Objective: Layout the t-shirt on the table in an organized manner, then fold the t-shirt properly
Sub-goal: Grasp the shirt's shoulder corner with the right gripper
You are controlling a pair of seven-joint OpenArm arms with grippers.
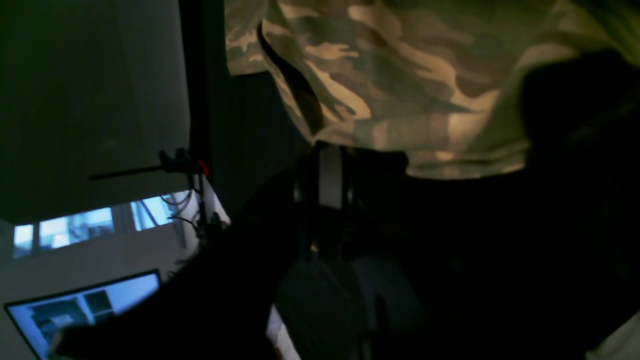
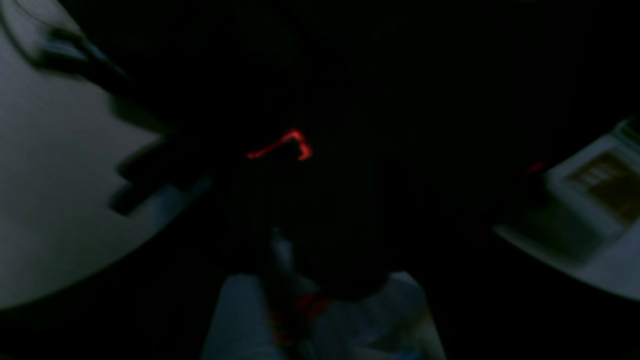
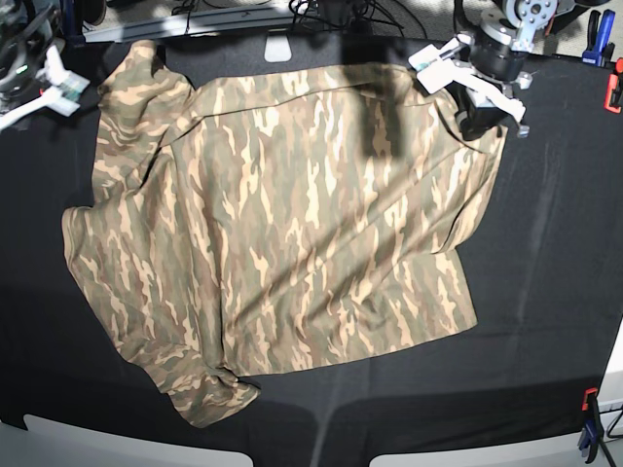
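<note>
Camouflage t-shirt [image 3: 292, 214] spread on black table [image 3: 545, 292]

The right wrist view is nearly black and blurred, showing only a small red glowing mark [image 2: 282, 145] at centre and pale grey surfaces at both sides.

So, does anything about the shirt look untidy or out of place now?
Yes. The t-shirt lies askew on the table. Its near corner is bunched up, and the far corner by the left hand is rumpled. The middle lies fairly flat.
</note>
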